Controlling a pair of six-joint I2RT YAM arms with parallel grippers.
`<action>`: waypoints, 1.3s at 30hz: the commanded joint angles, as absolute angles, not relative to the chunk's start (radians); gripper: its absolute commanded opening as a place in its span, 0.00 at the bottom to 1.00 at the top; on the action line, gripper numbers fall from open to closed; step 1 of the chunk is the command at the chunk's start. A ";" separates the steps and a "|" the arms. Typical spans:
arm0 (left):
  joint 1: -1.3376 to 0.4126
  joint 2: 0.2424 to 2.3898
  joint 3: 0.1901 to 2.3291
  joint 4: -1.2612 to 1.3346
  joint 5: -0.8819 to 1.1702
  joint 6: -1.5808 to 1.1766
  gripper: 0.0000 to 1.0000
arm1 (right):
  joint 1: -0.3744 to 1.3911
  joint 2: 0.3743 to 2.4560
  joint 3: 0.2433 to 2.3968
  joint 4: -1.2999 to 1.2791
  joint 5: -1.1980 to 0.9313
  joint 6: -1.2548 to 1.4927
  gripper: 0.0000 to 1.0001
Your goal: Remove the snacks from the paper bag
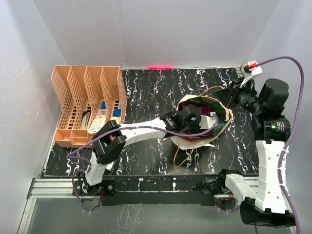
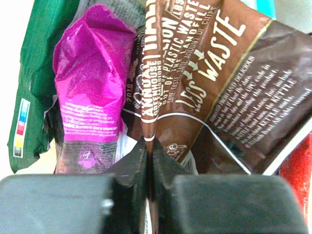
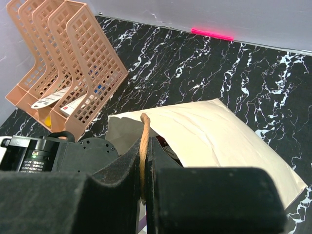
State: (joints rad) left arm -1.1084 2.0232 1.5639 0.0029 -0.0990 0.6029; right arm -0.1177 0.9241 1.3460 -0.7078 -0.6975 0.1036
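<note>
Left claw (image 2: 148, 146) clamped on 1 brown packet (image 2: 229, 97), right claw (image 3: 145, 148) pinching 1 cord handle (image 3: 144, 123)

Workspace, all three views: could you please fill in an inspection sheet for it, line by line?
Surface: black marbled table, no spill seen.
Job's things: paper bag standing upright, mouth open; brown packet, purple packet, green packet inside.
Clutter: peach file rack holding stationery, far left.
Grippers: left claw shut on the brown packet; right claw shut on the cord handle.
Cables: purple cables running along both arms.
Surroundings: white walls, pink strip at the back.
</note>
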 commanded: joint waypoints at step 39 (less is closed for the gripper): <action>-1.212 1.109 1.461 -0.616 -0.611 0.182 0.00 | -0.115 0.807 1.233 -0.603 -0.507 0.166 0.08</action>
